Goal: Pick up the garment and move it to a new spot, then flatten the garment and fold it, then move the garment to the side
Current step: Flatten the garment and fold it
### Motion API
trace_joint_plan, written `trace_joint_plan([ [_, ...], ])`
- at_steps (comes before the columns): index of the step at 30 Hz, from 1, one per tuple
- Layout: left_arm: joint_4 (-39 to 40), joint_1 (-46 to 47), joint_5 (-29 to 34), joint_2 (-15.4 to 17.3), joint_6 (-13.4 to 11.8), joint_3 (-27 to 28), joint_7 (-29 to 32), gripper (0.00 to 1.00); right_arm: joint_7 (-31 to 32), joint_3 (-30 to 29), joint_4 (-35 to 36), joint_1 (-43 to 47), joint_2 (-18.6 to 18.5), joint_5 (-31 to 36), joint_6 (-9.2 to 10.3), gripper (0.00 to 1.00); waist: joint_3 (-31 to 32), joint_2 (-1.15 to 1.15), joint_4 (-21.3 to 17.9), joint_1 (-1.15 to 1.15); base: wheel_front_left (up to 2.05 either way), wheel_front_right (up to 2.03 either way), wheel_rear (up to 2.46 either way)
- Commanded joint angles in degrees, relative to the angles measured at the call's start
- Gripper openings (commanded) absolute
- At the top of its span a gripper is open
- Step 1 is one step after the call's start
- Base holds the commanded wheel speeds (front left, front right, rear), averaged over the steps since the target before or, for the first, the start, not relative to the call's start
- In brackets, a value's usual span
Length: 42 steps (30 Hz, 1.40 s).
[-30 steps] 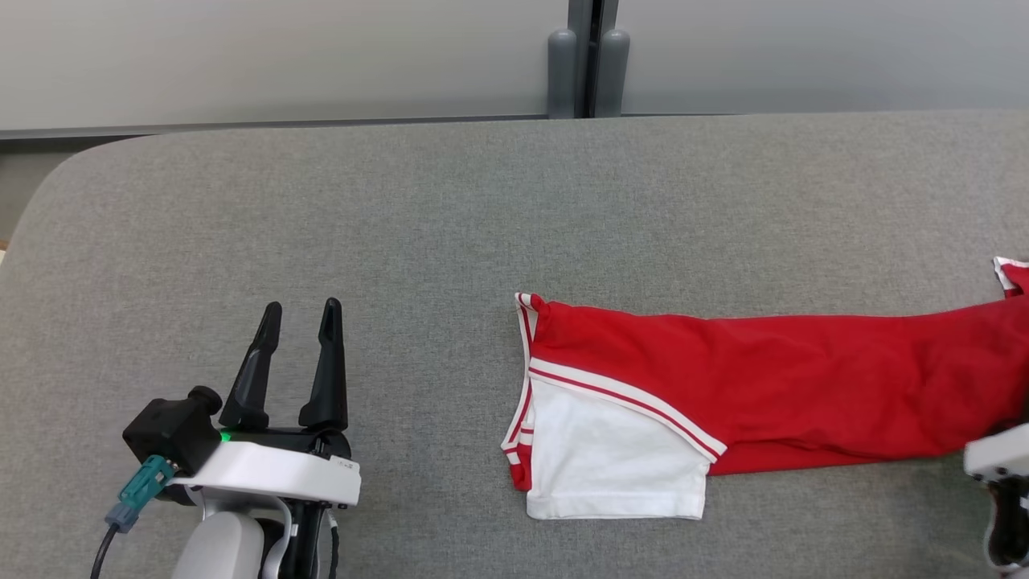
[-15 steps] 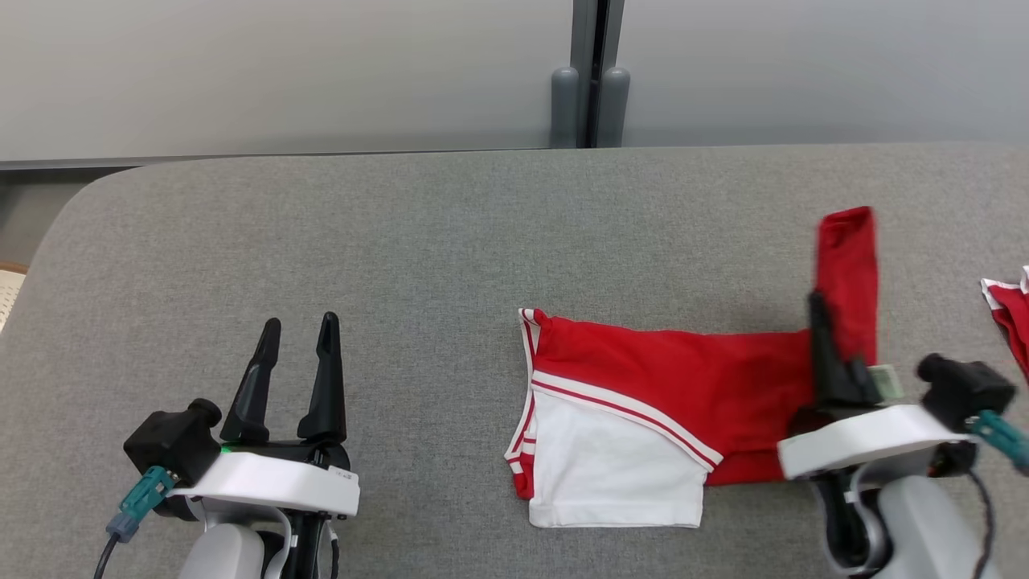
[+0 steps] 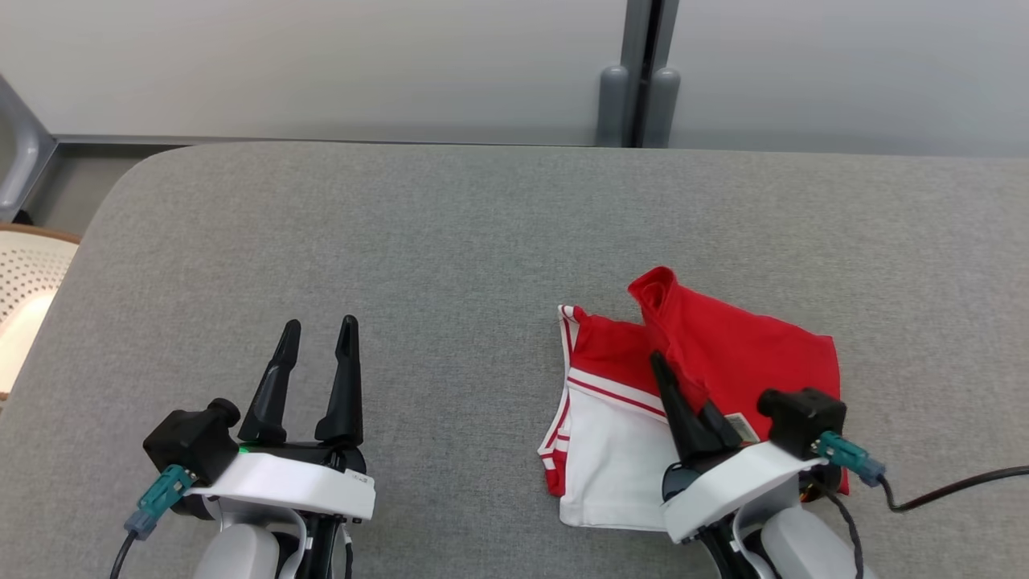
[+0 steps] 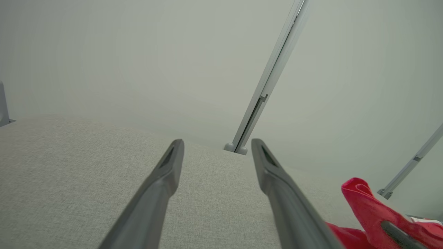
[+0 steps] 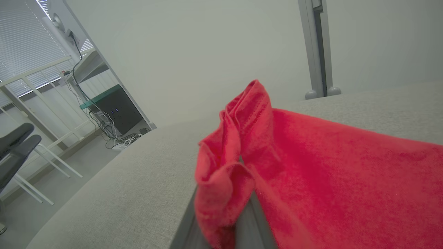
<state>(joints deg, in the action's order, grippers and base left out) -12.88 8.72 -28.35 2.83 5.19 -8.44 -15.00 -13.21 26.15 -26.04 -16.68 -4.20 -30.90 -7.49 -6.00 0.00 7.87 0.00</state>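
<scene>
Grey table [image 3: 482, 225], pale basket [image 3: 24, 273] off its edge, left hand [image 3: 317, 334] wide, right hand [image 3: 682, 384] pinching red garment [image 3: 739, 354]

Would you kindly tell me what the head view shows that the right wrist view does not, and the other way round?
Head view adds: the open left hand and the white panel of the garment.
Right wrist view adds: a chair and a dark box on the floor beyond the table.
Both share: the garment's red cloth pinched in the shut right hand, the grey table and a grey post behind it.
</scene>
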Motion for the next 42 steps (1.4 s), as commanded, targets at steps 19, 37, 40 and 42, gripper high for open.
trace_joint_plan([
  [19, 0.44, 1.16, -0.39, 0.2, -1.32, -1.34, -0.22, 1.0, -2.06, 12.86, -9.26, -2.2, 1.23, -2.76, 0.0, 1.0, -3.17, 0.0, 3.79, 0.0, 0.0, 0.0, 0.0],
  [37, 0.09, 1.24, -0.05, 0.19, -1.34, -1.04, -0.23, 1.0, -1.63, 28.35, 1.06, -7.71, -2.33, -19.88, 0.0, 1.0, -1.85, 0.0, 0.92, 0.0, 0.0, 0.0, 0.0],
  [40, 0.36, 1.09, 0.06, 0.19, -1.32, -0.68, -0.23, 1.0, -2.01, 24.91, 2.86, -8.92, -3.96, -19.11, 0.0, 1.0, -1.45, 0.0, -0.2, 0.0, 0.0, 0.0, 0.0],
  [42, 0.62, 1.08, 0.03, 0.17, -1.19, -0.62, -0.23, 1.0, -2.04, 20.49, 4.39, -9.4, -5.17, -17.1, 0.0, 1.0, -1.26, 0.0, -0.99, 0.0, 0.0, 0.0, 0.0],
])
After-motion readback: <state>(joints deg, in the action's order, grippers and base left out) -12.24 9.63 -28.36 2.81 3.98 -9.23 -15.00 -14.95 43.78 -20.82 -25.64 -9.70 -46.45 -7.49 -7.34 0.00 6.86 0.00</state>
